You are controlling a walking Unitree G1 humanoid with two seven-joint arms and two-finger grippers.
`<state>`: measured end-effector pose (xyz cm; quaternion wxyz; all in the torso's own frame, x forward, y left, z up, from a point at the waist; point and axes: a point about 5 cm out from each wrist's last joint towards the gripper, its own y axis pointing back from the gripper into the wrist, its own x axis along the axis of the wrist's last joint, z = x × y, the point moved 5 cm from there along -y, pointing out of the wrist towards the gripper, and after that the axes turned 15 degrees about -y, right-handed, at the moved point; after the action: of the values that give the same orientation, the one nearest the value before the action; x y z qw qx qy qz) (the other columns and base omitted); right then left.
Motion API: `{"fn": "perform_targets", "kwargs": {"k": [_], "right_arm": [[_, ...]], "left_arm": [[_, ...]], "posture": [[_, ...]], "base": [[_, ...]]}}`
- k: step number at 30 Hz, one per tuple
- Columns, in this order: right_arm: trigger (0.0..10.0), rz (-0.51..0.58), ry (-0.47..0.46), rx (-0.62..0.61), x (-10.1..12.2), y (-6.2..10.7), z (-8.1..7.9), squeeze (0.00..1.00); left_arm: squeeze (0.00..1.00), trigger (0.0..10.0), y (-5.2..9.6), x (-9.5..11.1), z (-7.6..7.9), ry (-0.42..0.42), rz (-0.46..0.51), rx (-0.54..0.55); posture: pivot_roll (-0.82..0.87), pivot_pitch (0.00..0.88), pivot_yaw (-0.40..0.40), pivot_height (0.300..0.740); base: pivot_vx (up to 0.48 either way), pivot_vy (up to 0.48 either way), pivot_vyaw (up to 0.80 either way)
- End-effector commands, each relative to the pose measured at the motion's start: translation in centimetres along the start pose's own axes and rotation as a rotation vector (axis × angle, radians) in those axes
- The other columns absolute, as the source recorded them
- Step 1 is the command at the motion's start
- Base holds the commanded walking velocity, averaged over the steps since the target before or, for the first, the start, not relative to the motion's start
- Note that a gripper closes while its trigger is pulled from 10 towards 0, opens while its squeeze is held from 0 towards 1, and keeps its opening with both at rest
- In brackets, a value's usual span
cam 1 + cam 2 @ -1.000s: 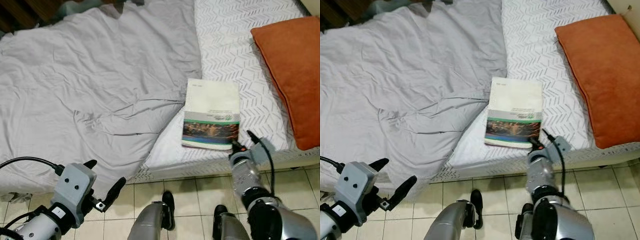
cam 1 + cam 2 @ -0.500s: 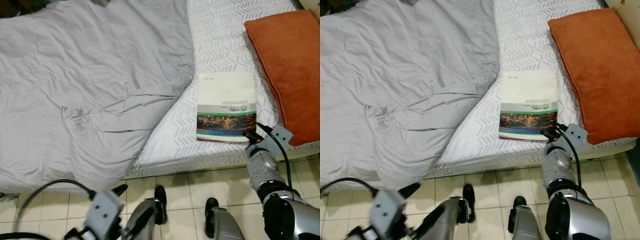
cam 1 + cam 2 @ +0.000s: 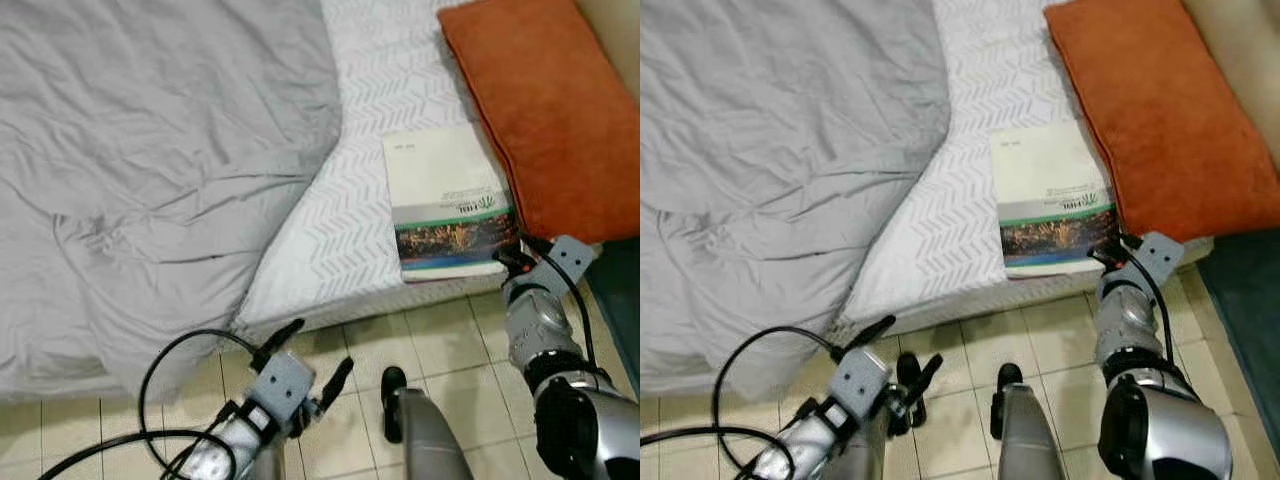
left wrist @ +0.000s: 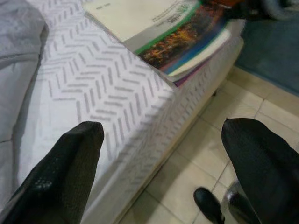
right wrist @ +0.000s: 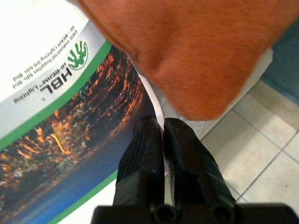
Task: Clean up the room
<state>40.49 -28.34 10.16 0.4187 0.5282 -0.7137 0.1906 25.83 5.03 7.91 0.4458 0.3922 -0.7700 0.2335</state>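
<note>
A white book [image 3: 445, 195] with a green stripe and a city photo lies on the patterned sheet [image 3: 340, 230], close to the bed's front edge and against an orange pillow [image 3: 540, 100]. My right gripper [image 3: 508, 262] is shut, and its tips [image 5: 156, 128] rest on the book's [image 5: 56, 135] near right corner, just under the pillow's [image 5: 196, 51] edge. My left gripper [image 3: 312, 353] hangs above the bed's height, over the tiles in front of the bed, with its fingers [image 4: 60, 177] spread wide open and holding nothing. A rumpled grey blanket [image 3: 150, 150] covers the bed's left part.
Beige floor tiles [image 3: 450, 340] run along the bed's front edge. A dark teal mat [image 3: 620, 290] lies on the floor at the right. My own legs and black feet [image 3: 393, 385] stand below. A black cable [image 3: 160, 370] loops off my left arm.
The view has swung, so the bed now sits more to the left. My left arm has come down some and moved to the right. The right gripper has stayed at the book's near corner.
</note>
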Motion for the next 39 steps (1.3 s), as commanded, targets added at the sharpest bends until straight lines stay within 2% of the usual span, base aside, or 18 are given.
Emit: {"fn": "perform_targets", "kwargs": {"k": [1,5,7,9,11,12,13,14,22,26,33,34,35,37,39], "right_arm": [[10.0,-0.032,-0.045,-0.047,-0.8,0.3,1.6,0.0],[10.0,-0.052,-0.061,-0.02,-0.9,0.2,1.1,0.0],[10.0,-0.055,-0.041,0.015,-0.4,-0.1,-0.1,0.0],[10.0,-0.055,-0.041,0.015,-0.4,-0.1,-0.1,0.0],[10.0,-0.051,-0.012,0.057,0.2,-0.5,-1.7,0.0],[10.0,-0.051,-0.012,0.057,0.2,-0.5,-1.7,0.0],[10.0,-0.047,-0.005,0.078,0.4,-0.6,-2.5,0.0],[10.0,-0.045,0.001,0.095,0.6,-0.7,-3.3,0.0],[10.0,-0.039,0.063,0.152,1.2,-0.9,-5.5,0.0],[10.0,-0.04,0.121,0.168,1.4,-1.0,-6.2,0.0],[10.0,-0.041,0.172,0.17,1.5,-1.0,-6.3,0.0],[10.0,-0.041,0.175,0.169,1.5,-1.0,-6.2,0.05],[10.0,-0.041,0.175,0.169,1.5,-1.0,-6.2,0.05],[10.0,-0.037,0.179,0.16,1.5,-1.0,-6.0,1.0],[10.0,-0.036,0.181,0.156,1.5,-1.0,-6.0,1.0]], "left_arm": [[0.0,10.0,0.6,-1.7,0.9,0.021,-0.055,-0.002],[0.0,10.0,-0.4,-2.0,-0.2,0.022,-0.045,0.065],[0.0,10.0,-0.7,-1.7,-1.4,0.019,-0.033,0.112],[0.0,10.0,-0.7,-1.7,-1.4,0.019,-0.033,0.112],[0.0,10.0,-0.3,-1.4,-2.0,0.016,-0.021,0.14],[0.0,10.0,-0.3,-1.4,-2.0,0.016,-0.021,0.14],[0.0,10.0,0.0,-1.2,-2.2,0.016,-0.014,0.151],[0.0,10.0,0.5,-0.9,-2.1,0.021,-0.007,0.155],[0.0,10.0,1.9,1.1,-0.9,0.051,0.051,0.159],[0.0,10.0,2.1,1.3,-0.8,0.045,0.056,0.159],[0.0,10.0,2.3,1.5,-1.0,0.037,0.045,0.165],[0.0,10.0,2.3,1.5,-1.0,0.037,0.044,0.164],[0.0,10.0,2.3,1.5,-1.0,0.037,0.044,0.164],[0.0,10.0,2.4,1.5,-0.9,0.037,0.04,0.162],[0.0,10.0,2.4,1.5,-0.8,0.038,0.038,0.161]], "posture": [[-0.02,0.656,0.089,0.74],[-0.01,0.655,0.094,0.74],[0.02,0.645,0.106,0.74],[0.02,0.645,0.106,0.74],[0.03,0.637,0.11,0.74],[0.03,0.637,0.11,0.74],[0.04,0.636,0.11,0.74],[0.05,0.631,0.113,0.74],[0.08,0.619,0.119,0.74],[0.09,0.616,0.118,0.74],[0.09,0.619,0.117,0.74],[0.09,0.62,0.118,0.74],[0.09,0.62,0.118,0.74],[0.09,0.62,0.118,0.74],[0.09,0.62,0.118,0.74]], "base": [[0.0,0.0,0.0],[0.0,0.0,0.0],[0.0,0.0,0.0],[0.0,0.0,0.0],[0.0,0.0,0.0],[0.0,0.0,0.0],[0.0,0.0,0.0],[0.0,0.0,0.0],[0.0,0.0,0.0],[0.0,0.0,0.0],[0.0,0.0,0.0],[0.0,0.0,0.0],[0.0,0.0,0.0],[0.0,0.0,0.0],[0.0,0.0,0.0]]}}
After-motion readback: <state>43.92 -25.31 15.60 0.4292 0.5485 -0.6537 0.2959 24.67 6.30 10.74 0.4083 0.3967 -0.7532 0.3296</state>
